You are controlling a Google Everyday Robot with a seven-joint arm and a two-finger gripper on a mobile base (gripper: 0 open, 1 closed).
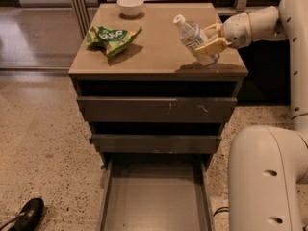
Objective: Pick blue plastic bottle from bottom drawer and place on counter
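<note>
The blue plastic bottle [188, 32] leans, cap up-left, clamped in the pincer [202, 40] over the right front part of the table [159, 52]. A sound placement likely needs it righted, base seated flat inboard of the edge, before release.

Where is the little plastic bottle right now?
The blue plastic bottle is held tilted in the gripper at the counter's right edge, well right of the green snack bag.

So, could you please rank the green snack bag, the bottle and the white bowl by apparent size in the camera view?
1. green snack bag
2. blue plastic bottle, tilted in the gripper at the counter right side
3. white bowl, though farthest back, so less sure
</note>
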